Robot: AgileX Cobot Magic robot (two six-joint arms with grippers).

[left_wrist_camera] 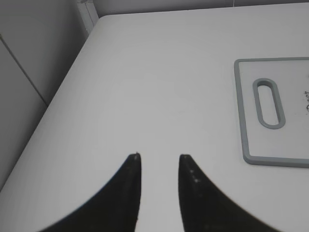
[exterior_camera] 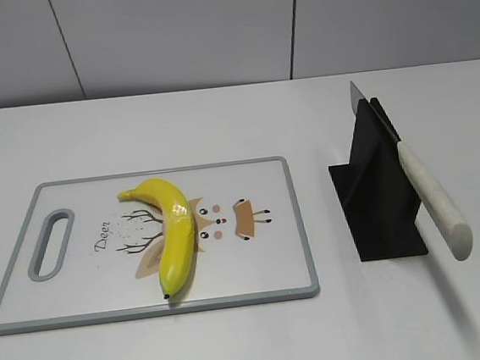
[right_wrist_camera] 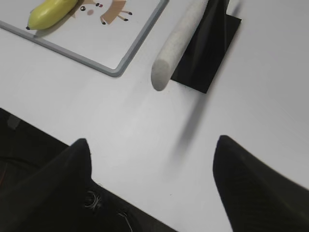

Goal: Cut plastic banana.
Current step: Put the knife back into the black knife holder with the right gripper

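plastic banana (exterior_camera: 174, 235) lying whole on the deer-print cutting board (exterior_camera: 257, 272), dark tip toward the front edge; white-handled knife (exterior_camera: 429, 196) slotted tilted in a black stand (exterior_camera: 377, 192) off to the right

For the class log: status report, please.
Left gripper open, right gripper open, both empty. Glossy yellow plastic banana whole on cutting board. White-handled knife in stand.

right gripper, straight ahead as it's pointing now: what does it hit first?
Most likely the knife handle: the right gripper, jaws wide open, points at its butt end, with the black stand just behind. Depth is unclear.
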